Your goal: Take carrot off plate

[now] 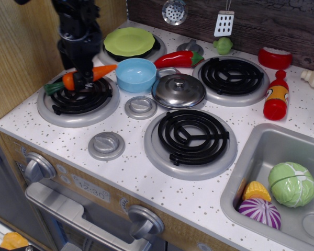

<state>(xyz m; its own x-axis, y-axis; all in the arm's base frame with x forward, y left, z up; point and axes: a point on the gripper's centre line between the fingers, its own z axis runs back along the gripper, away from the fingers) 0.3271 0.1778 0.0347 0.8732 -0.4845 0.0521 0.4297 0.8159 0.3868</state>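
The orange carrot with its dark green stem end is held crosswise just above the front-left burner, tip pointing right toward the blue bowl. My black gripper comes down from above and is shut on the carrot near its thick end. The lime-green plate sits bare on the back-left burner, behind and to the right of the gripper.
A red chili pepper lies behind a round steel lid. Two more burners sit to the right. A red bottle stands near the sink, which holds toy vegetables. A wooden wall stands at left.
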